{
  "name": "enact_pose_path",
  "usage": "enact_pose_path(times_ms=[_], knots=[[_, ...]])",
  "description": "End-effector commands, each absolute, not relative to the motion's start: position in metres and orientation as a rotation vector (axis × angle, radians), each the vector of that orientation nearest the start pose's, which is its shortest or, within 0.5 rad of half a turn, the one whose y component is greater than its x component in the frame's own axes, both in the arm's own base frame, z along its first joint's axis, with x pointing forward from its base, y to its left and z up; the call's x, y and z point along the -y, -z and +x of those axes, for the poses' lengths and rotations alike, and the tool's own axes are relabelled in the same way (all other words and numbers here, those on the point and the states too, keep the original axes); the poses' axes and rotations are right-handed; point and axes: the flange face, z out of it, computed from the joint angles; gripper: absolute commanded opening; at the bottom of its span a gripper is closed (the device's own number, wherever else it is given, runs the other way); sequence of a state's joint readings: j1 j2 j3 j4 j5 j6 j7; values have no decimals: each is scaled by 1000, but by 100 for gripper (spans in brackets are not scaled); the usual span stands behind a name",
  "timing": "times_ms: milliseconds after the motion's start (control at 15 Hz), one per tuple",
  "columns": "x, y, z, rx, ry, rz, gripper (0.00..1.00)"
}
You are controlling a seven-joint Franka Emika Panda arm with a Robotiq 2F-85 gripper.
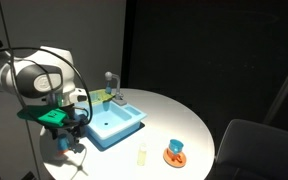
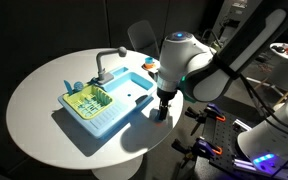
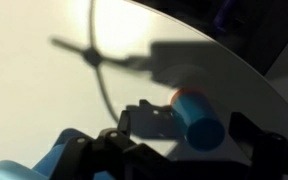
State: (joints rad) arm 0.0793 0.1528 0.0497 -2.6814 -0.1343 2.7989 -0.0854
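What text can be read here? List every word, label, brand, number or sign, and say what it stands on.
No text can be read in any view.
On the toy sink: no label or brand shows.
On the blue cylinder: too blurred; no marking can be made out.
On the gripper: too small and dark; no brand can be read.

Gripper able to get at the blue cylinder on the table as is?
Likely yes: the gripper hangs open just above the blue cylinder, nothing shows between them, and the sink sits off to the side.
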Motion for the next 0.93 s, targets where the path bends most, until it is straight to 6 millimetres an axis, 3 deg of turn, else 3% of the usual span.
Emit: enact_pose_path(times_ms=[0,67,533,867], knots=[[-61,-177,409,547,-36,-3132,77],[-60,-176,409,544,-38,-3131,74],[-54,-181,408,506,-38,-3138,19],[-48,-200,407,448,1,-3145,16]])
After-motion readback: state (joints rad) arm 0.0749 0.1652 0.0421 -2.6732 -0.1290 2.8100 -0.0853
